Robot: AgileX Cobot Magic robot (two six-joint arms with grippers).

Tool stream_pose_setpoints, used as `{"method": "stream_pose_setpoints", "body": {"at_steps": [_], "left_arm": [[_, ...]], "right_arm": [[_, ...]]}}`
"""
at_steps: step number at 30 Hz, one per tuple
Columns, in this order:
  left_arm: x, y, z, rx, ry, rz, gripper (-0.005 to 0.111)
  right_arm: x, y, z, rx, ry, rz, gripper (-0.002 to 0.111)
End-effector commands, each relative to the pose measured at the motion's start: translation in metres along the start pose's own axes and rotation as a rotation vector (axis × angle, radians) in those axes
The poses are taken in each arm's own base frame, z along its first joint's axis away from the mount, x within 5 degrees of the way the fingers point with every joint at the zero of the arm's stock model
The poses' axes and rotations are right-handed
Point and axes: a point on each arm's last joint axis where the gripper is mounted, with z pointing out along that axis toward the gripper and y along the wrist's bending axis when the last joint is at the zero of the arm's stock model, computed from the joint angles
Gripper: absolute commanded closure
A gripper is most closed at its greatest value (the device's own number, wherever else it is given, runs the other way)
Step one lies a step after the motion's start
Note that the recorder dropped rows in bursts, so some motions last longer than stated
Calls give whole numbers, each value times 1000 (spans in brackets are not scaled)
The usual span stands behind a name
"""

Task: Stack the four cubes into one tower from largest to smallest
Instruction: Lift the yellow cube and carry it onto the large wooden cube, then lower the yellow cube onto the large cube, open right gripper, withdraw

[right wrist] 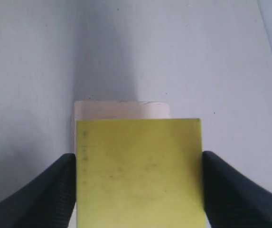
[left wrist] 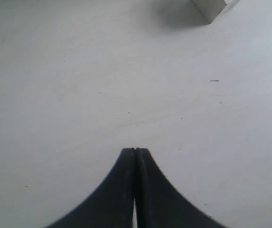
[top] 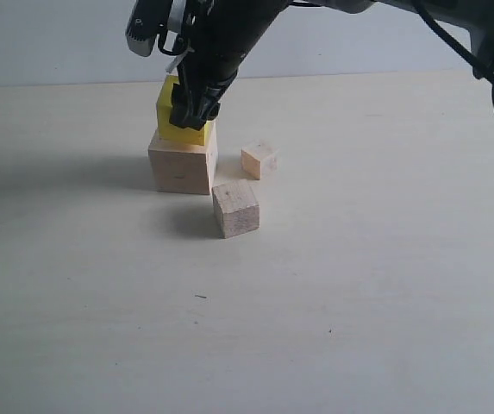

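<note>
The yellow cube (top: 176, 121) sits on top of the largest pale wood cube (top: 182, 166), slightly toward its right side. My right gripper (top: 193, 114) comes down from above and is shut on the yellow cube (right wrist: 138, 171), one finger on each side. The pale cube's top (right wrist: 121, 110) shows just beyond it. The smaller plain wood cube (top: 235, 209) and the tiniest pinkish cube (top: 258, 160) rest on the table to the right of the stack. My left gripper (left wrist: 135, 150) is shut and empty above bare table.
The pale tabletop (top: 359, 285) stretches wide around the cubes. A corner of a pale cube (left wrist: 214, 7) shows at the edge of the left wrist view. The right arm's dark body (top: 229, 34) hangs over the stack.
</note>
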Motion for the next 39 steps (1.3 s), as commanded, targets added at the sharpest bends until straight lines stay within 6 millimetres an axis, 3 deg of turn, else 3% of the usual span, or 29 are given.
{"method": "stream_pose_setpoints", "body": {"at_steps": [1,25,27,32,33,39], "left_arm": [[-1,-1,1,8,-11,-3,107],[-1,-2,2,19,-12,-9,107],[-1,-2,2,19,-12,-9,107],[-1,-2,2,19,-12,-9,107],[-1,-2,2,19,-12,-7,107],[-1,-2,2,19,-12,-5,107]], "right_arm": [[-2,-5,-5,31,-19,-14,108],[1,-4,9,26,-20,-3,107],[1,-3,9,23,-25,-18,98],[0,-2,9,8,-38,-51,51],[0,-2,9,9,-38,-51,46],[0,-2,9,10,-37,-52,40]]}}
